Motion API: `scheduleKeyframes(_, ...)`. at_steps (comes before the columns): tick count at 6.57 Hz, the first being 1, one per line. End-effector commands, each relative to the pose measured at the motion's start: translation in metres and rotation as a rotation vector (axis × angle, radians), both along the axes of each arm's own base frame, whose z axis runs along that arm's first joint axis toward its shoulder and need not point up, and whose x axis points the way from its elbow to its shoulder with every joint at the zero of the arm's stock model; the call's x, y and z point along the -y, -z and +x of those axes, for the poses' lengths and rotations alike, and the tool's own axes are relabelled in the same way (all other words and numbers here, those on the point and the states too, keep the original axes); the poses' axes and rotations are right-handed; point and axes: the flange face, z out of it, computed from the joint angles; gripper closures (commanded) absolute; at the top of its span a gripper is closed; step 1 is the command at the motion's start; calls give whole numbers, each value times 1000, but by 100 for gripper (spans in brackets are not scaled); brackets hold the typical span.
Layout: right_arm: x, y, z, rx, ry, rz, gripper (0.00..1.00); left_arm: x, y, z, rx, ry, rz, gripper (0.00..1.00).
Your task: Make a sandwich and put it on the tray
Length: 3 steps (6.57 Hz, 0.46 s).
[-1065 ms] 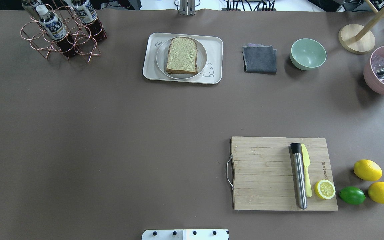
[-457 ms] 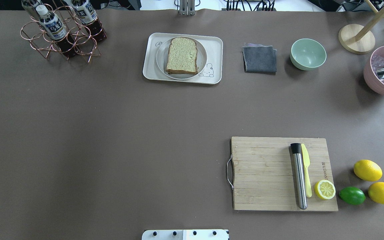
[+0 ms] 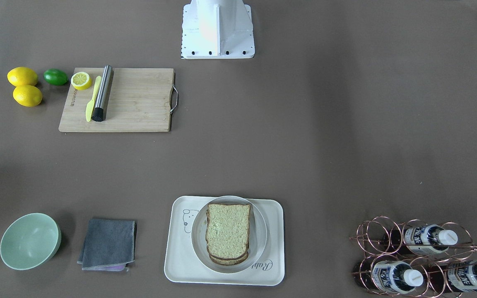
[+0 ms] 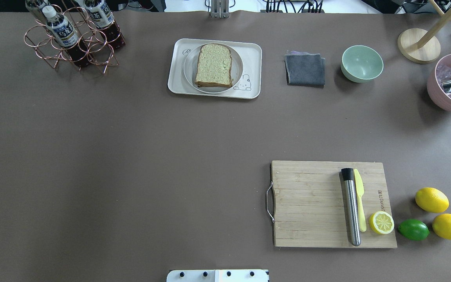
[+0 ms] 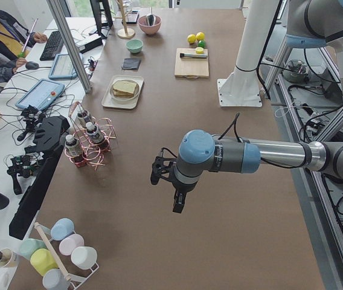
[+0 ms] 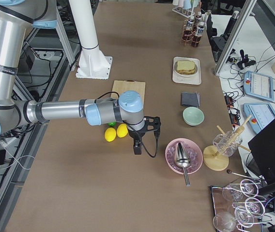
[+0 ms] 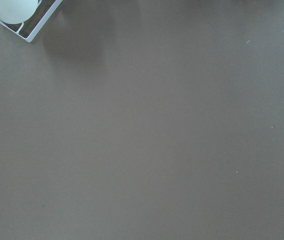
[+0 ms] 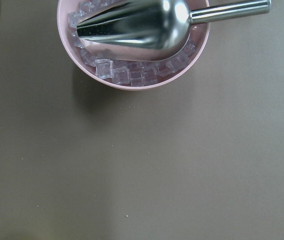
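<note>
The sandwich [image 4: 213,64] lies on a round white plate [image 4: 188,70] that sits on the cream-white tray [image 4: 253,51] at the table's far middle. In the front-facing view, two stacked bread slices [image 3: 227,231] show on the tray [image 3: 271,248]; any egg is hidden. My left gripper [image 5: 177,204] hangs over bare table far to the tray's left and shows only in the exterior left view. My right gripper [image 6: 137,148] hangs near the pink bowl and shows only in the exterior right view. I cannot tell whether either is open or shut.
A wooden cutting board [image 4: 311,203] holds a steel muddler [image 4: 351,207], a yellow knife and a half lemon [image 4: 381,222]. Lemons and a lime lie beside it. A grey cloth [image 4: 305,69], a green bowl [image 4: 361,62], a bottle rack [image 4: 73,35] and a pink ice bowl with a scoop [image 8: 137,45] stand at the back.
</note>
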Motion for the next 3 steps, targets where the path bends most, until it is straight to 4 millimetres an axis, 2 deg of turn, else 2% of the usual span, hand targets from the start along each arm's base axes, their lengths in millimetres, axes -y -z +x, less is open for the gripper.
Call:
scheduleKeyframes(1, -2, -3, 2, -25, -4, -4, 0, -2, -7, -4, 7, 10, -12, 2)
scheduleKeyframes(3, -1, -4, 2, -25, -4, -6, 0, -1, -6, -5, 9, 14, 1, 2)
